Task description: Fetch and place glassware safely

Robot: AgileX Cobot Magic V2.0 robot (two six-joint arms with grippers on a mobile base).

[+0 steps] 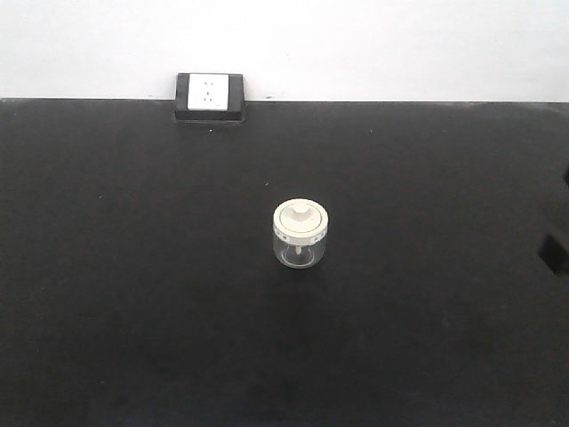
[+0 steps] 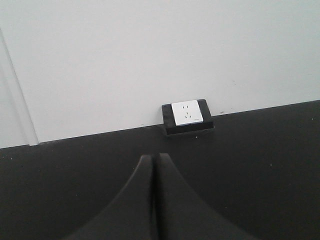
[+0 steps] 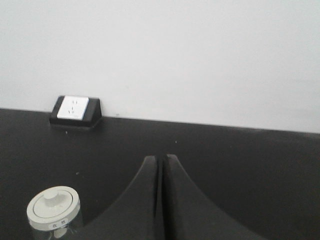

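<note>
Both claws shut, empty: left claw, right claw. Glass jar upright mid-table, just left of right claw. Likely light, slippery, fragile (lid may lift): grip body. Socket box at far edge.

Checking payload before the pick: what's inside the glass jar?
Through the clear wall of the glass jar only a small pale piece shows below the lid; otherwise it looks empty. The cream lid covers the top, so the upper interior is hidden.
</note>
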